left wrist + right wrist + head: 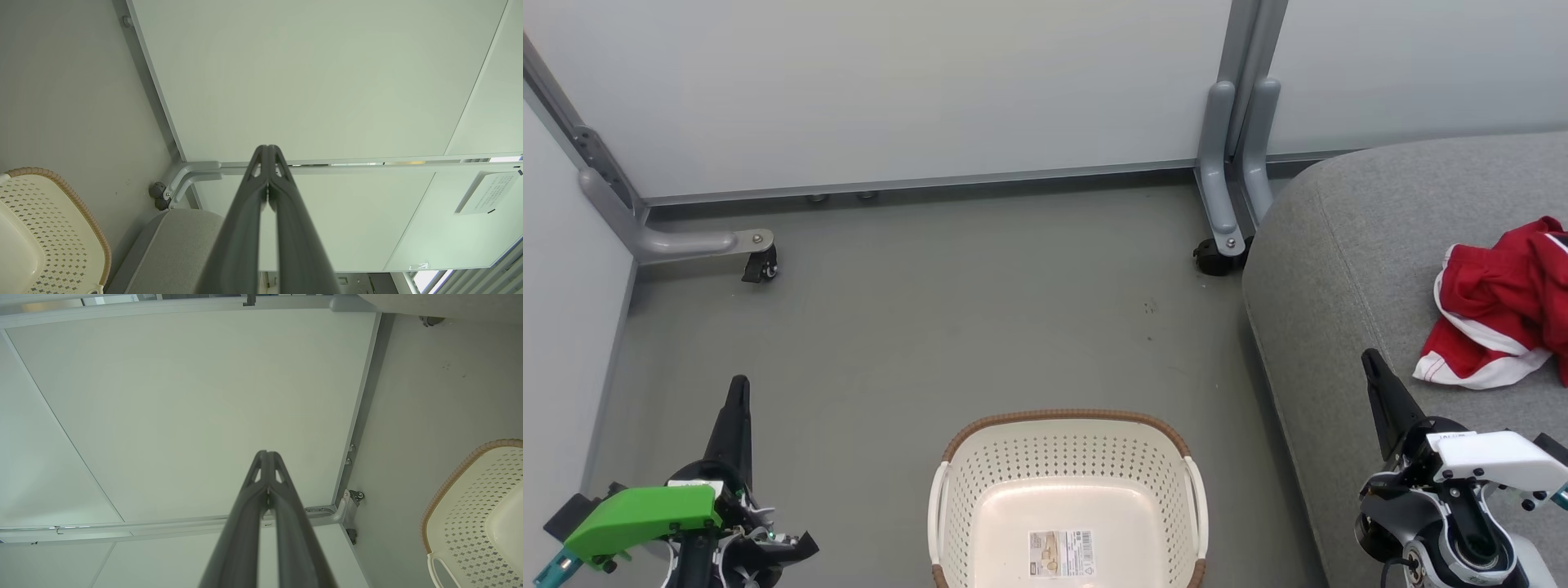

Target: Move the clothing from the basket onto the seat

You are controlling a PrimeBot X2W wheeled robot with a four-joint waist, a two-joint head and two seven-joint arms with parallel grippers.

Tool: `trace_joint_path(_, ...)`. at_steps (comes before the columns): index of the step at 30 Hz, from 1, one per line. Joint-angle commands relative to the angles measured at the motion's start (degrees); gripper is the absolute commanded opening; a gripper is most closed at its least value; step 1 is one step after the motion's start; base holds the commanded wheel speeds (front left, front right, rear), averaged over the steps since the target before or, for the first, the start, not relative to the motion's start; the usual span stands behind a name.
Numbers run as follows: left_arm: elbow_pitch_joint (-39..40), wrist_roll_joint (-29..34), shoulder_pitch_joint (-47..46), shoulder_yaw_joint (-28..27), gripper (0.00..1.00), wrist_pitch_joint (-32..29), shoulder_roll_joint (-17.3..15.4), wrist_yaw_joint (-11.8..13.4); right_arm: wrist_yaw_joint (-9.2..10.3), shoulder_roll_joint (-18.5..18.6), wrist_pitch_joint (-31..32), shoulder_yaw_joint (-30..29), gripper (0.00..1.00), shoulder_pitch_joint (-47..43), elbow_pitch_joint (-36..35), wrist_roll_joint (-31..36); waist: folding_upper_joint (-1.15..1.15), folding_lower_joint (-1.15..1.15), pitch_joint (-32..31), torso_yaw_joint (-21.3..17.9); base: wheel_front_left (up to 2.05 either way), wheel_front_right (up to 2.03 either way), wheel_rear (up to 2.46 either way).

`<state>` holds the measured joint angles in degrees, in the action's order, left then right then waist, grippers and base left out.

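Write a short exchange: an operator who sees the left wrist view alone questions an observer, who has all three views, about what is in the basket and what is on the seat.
Operator: I see one end of the basket. Is there anything in it?
Observer: No. In the head view the part of its bottom that shows is bare, apart from a barcode sticker.
Operator: And what lies on the seat? I see just a corner of it.
Observer: Red clothing with white trim lies crumpled on it, at the head view's right edge.
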<state>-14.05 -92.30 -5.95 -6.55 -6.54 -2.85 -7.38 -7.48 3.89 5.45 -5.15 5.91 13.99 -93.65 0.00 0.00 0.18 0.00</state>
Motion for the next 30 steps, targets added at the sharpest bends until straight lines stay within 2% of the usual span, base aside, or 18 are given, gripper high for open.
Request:
trace_joint_path(1,-0.05,-0.20,-0.63,-0.13,0.00,-0.21,0.00,-0.29,-0.02,-0.10,0.08,-0.18,0.00,0.49,0.15,0.30,0.00,0.00,0.00,0.00,0.00,0.00,0.00)
trace_joint_path(30,-0.04,-0.20,-0.63,-0.12,0.00,-0.20,0.00,-0.29,-0.02,-0.36,0.48,-0.60,0.00,0.53,0.18,0.59,0.00,0.00,0.00,0.00,0.00,0.00,0.00)
